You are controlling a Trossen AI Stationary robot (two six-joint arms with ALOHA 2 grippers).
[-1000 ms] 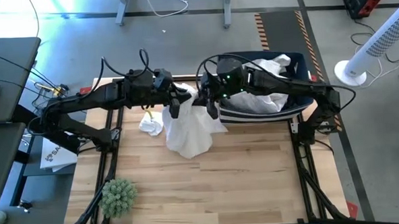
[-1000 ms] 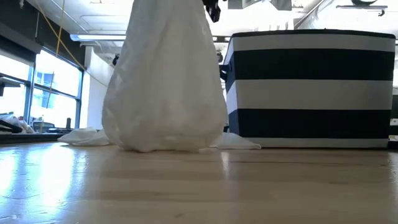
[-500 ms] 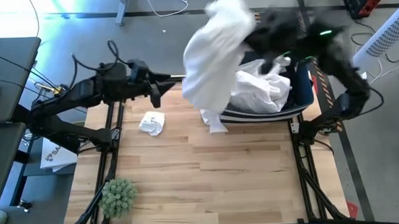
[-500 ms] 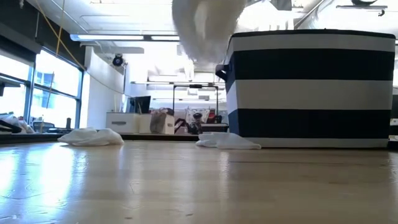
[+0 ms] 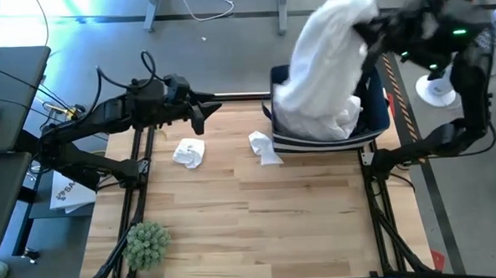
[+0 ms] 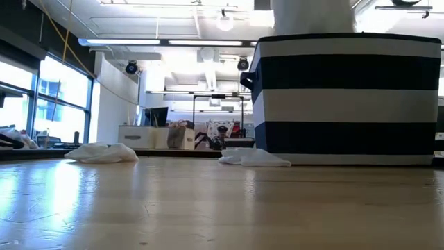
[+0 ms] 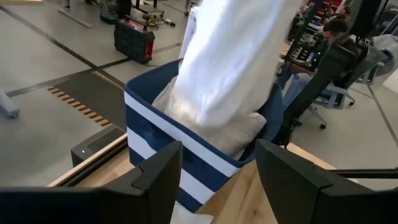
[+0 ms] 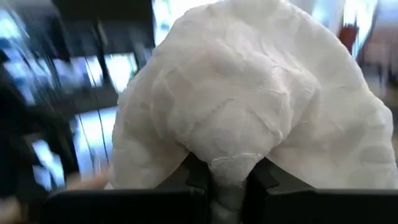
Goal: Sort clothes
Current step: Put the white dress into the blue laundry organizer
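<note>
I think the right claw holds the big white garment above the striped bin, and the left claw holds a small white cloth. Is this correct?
Not quite. The left claw is open and holds nothing, as the high view shows; both small white cloths lie on the table. The right claw does hold the big white garment above the striped bin.

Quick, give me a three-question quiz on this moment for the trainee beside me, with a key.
1. True or false: the right gripper holds a large white garment above the striped bin.
2. How many small white pieces of cloth lie on the table outside the bin?
3. Multiple choice: the left gripper is A) open and empty, B) shut on a black shirt, C) inside the bin.

Key
1. True.
2. Two: one crumpled piece nearer the left arm and one piece right beside the bin.
3. A.
</note>
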